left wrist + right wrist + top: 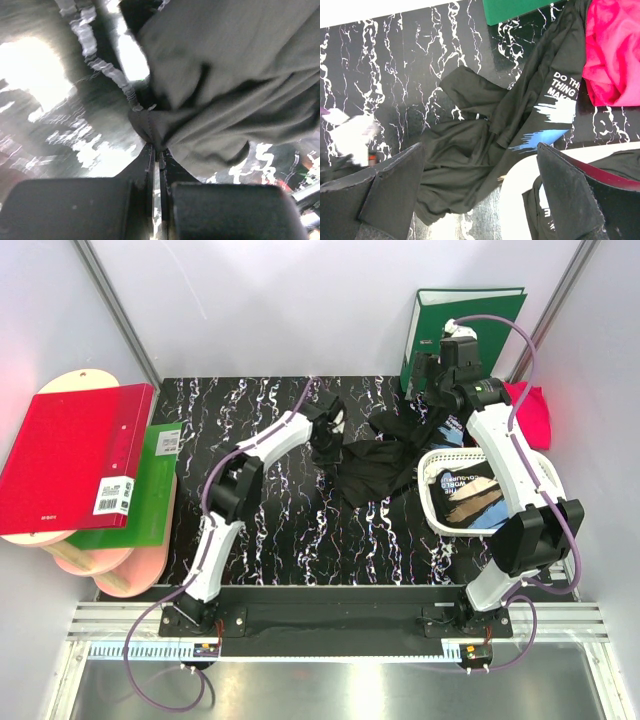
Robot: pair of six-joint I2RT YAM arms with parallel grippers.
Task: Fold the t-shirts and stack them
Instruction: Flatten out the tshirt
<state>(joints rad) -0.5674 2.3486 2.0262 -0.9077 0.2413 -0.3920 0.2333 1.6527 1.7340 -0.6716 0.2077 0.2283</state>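
A crumpled black t-shirt (pixel 378 468) lies on the marbled table, its blue and white print (pixel 555 117) turned up at its right side. My left gripper (pixel 326 443) is at the shirt's left edge. In the left wrist view the left gripper (pixel 158 149) is shut on a pinched fold of this black t-shirt (pixel 230 85). My right gripper (pixel 480 192) hangs open high above the black t-shirt (pixel 465 160), holding nothing. A crimson-pink t-shirt (pixel 531 410) lies at the back right. Another black printed t-shirt (pixel 470 498) sits in the basket.
A white lattice basket (pixel 437 457) stands at the right, its rim (pixel 520 200) under my right forearm. A green binder (pixel 455 325) leans on the back wall. A red binder (pixel 75 455) and a green one (pixel 150 490) lie off the table's left side.
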